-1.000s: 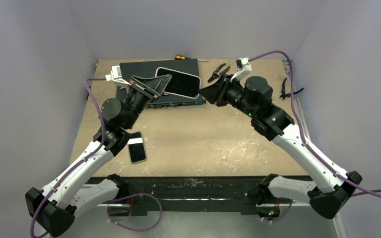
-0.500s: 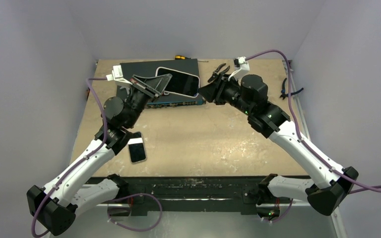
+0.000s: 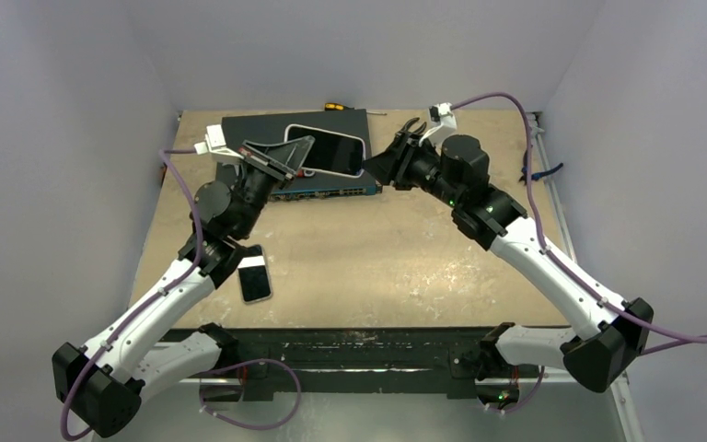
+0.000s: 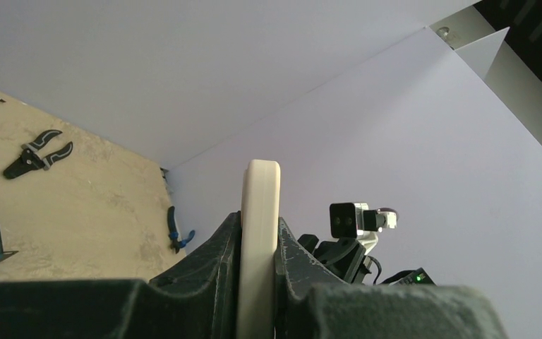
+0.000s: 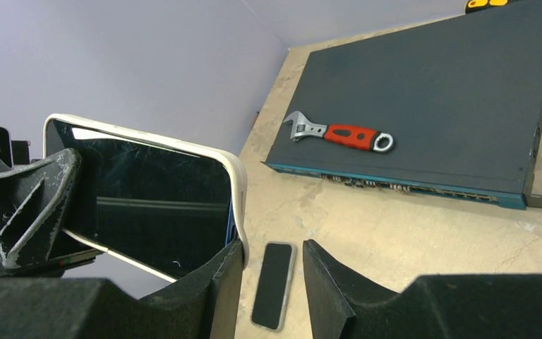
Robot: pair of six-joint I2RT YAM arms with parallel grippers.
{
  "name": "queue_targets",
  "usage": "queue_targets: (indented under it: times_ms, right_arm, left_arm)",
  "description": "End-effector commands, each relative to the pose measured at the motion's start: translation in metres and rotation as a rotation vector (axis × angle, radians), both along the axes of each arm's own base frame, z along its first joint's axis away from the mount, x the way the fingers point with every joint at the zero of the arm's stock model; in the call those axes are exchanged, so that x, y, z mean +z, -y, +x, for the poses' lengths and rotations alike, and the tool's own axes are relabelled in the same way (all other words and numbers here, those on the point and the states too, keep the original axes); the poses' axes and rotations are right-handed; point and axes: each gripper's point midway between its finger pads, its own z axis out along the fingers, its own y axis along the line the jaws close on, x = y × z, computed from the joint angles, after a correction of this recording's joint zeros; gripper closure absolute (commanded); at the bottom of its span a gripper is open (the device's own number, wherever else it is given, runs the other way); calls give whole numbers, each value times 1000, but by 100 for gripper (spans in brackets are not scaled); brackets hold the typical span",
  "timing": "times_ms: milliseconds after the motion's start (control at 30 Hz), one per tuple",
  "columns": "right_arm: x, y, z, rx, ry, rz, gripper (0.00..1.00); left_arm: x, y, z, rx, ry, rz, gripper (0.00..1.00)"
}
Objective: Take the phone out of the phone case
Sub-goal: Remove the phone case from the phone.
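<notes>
The phone in its white case (image 3: 329,151) is held in the air over the dark box, screen towards the camera. My left gripper (image 3: 283,158) is shut on the case's left end. In the left wrist view the case (image 4: 260,226) stands edge-on between the fingers. My right gripper (image 3: 375,169) is open at the case's right end. In the right wrist view the phone's dark screen (image 5: 148,205) fills the left. One right fingertip (image 5: 227,272) touches the case's white rim, and the other (image 5: 328,275) is apart from it.
A dark network switch (image 5: 423,106) lies at the back with a red-handled wrench (image 5: 342,134) on it. A second phone (image 3: 255,273) lies on the table near the left arm. Black pliers (image 4: 39,152), blue-handled pliers (image 3: 538,171) and a yellow screwdriver (image 3: 334,107) lie around.
My right gripper has moved left and back, up to the right end of the held case. The left gripper has shifted the phone slightly back and left.
</notes>
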Motion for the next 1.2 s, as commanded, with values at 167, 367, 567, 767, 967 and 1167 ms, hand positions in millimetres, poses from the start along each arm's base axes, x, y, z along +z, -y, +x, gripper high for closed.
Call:
queue_targets:
  times_ms: [167,367,567,767,967,1167]
  right_arm:
    - [-33,-21,4,53,-87,-56,57]
    - [-44,-13,9,17,-92,-126,59]
    - [-15,-36,-14,176,4,81,57]
    - [38,-31,-44,312,161,290,56]
    - [67,-23,-75,479,231,438,57]
    - [71,-23,-74,475,240,404,61]
  left_arm:
    - [91,15,-79,-323,237,-243,100]
    - [95,15,-80,-325,241,-245,100]
    - [87,18,-78,-343,218,-259,100]
    - [70,18,-73,-322,172,-239,100]
    - [49,26,-67,-347,121,-239,100]
    - [35,40,-61,-397,83,-225,100]
